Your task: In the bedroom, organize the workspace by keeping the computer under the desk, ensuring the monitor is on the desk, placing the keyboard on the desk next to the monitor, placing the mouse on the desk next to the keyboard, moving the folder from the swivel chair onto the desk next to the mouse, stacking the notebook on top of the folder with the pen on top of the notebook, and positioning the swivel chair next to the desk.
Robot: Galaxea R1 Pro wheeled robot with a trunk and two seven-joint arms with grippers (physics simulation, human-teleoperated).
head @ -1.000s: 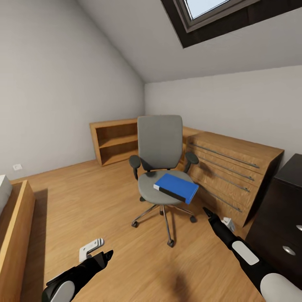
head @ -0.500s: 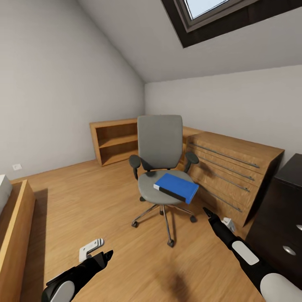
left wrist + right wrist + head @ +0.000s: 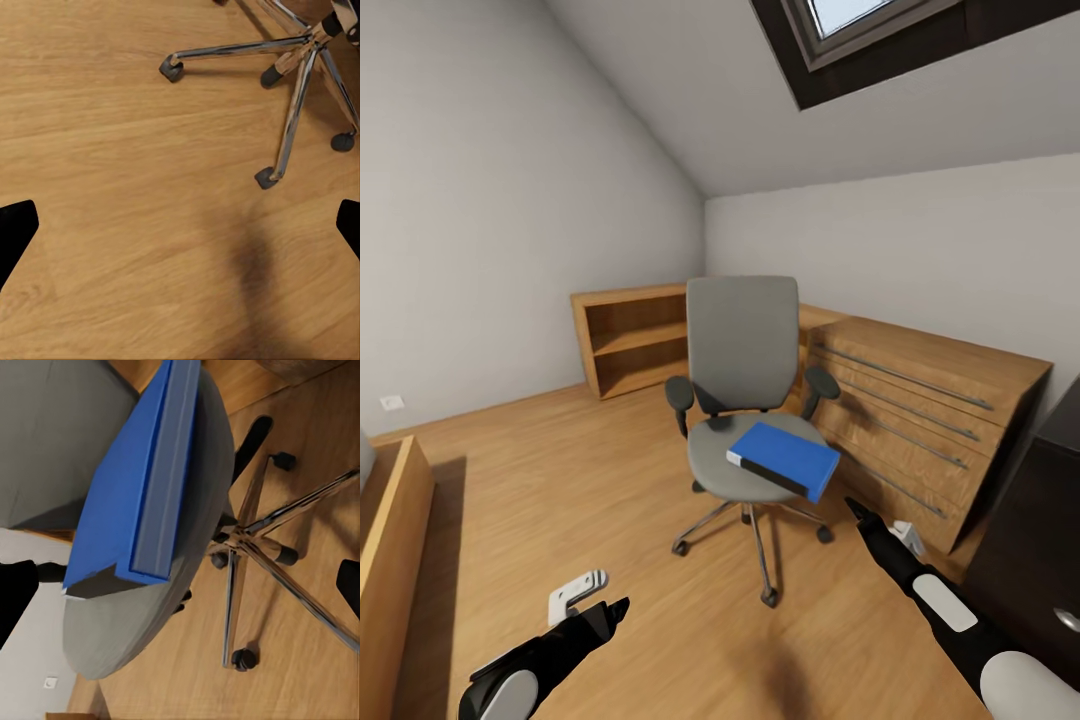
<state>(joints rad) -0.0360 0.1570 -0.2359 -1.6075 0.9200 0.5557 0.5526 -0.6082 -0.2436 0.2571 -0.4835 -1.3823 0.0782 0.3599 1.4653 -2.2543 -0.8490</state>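
Blue folder [image 3: 783, 459] flat on the grey seat of the swivel chair [image 3: 743, 345], long axis running from near-right to far-left, right corner overhanging the seat edge. Just ahead and slightly left of the right gripper [image 3: 857, 510], fingers spread in the right wrist view, clearly nearer than the left gripper [image 3: 612, 610], low at near left, also spread. Wooden floor [image 3: 560, 490] all around, dresser [image 3: 920, 400] right, low bookshelf [image 3: 630, 340] against the far wall, skylight above.
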